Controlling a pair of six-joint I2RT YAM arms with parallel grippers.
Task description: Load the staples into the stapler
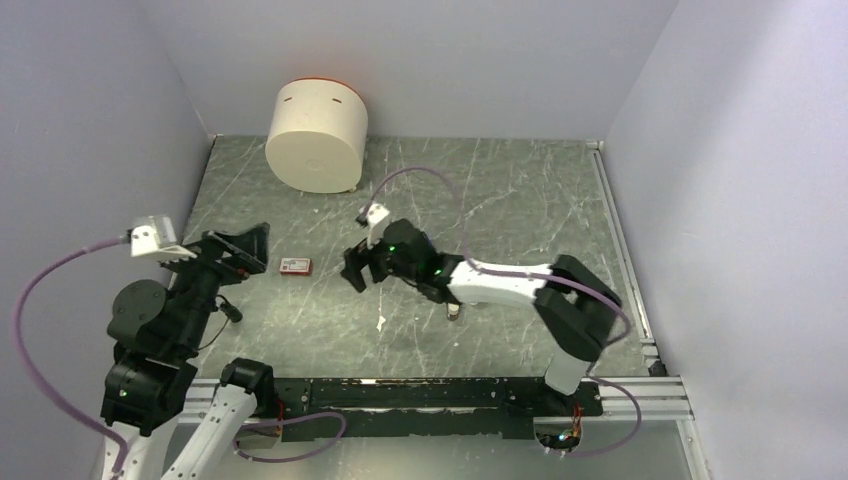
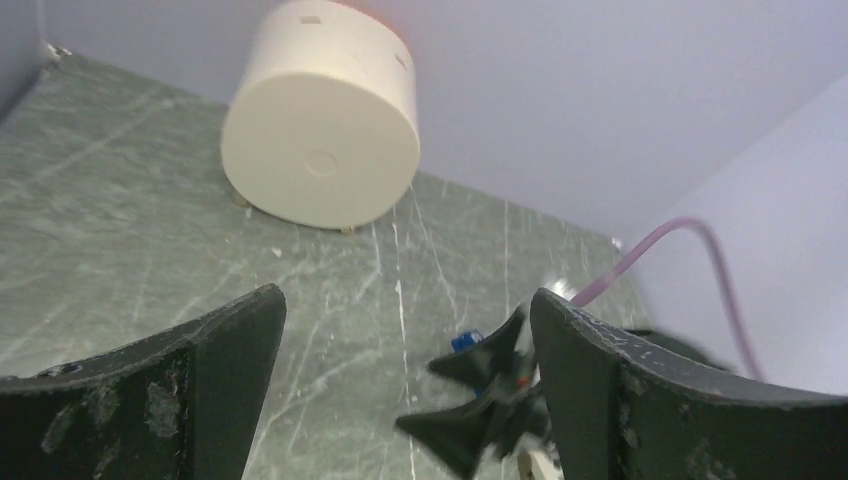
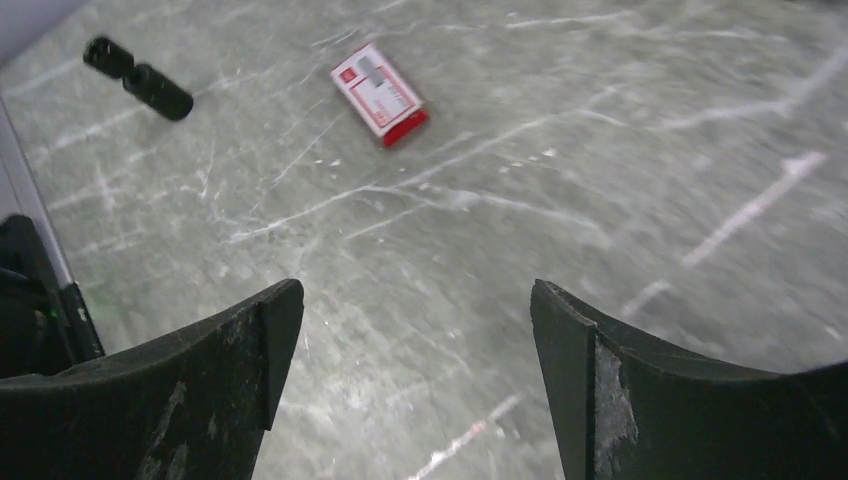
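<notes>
The staples' flat red box with a white label (image 1: 296, 265) lies on the green-grey tabletop between my two grippers; the right wrist view has the box (image 3: 380, 93) ahead and to the left. My left gripper (image 1: 258, 250) hangs open just left of it, nothing between its fingers (image 2: 405, 330). My right gripper (image 1: 355, 268) is open and empty to the right of the box, over bare table (image 3: 415, 330). A small blue piece (image 2: 463, 341) of the stapler peeks out behind the right arm and its pale end in front of it; from above the stapler's middle is hidden.
A large cream cylinder (image 1: 316, 135) lies on its side at the back left. A small black cylinder (image 1: 232, 312) lies near the left arm, seen as a black cylinder (image 3: 137, 75) from the right wrist. A tiny white scrap (image 1: 381, 322) lies mid-table. Walls close in on three sides.
</notes>
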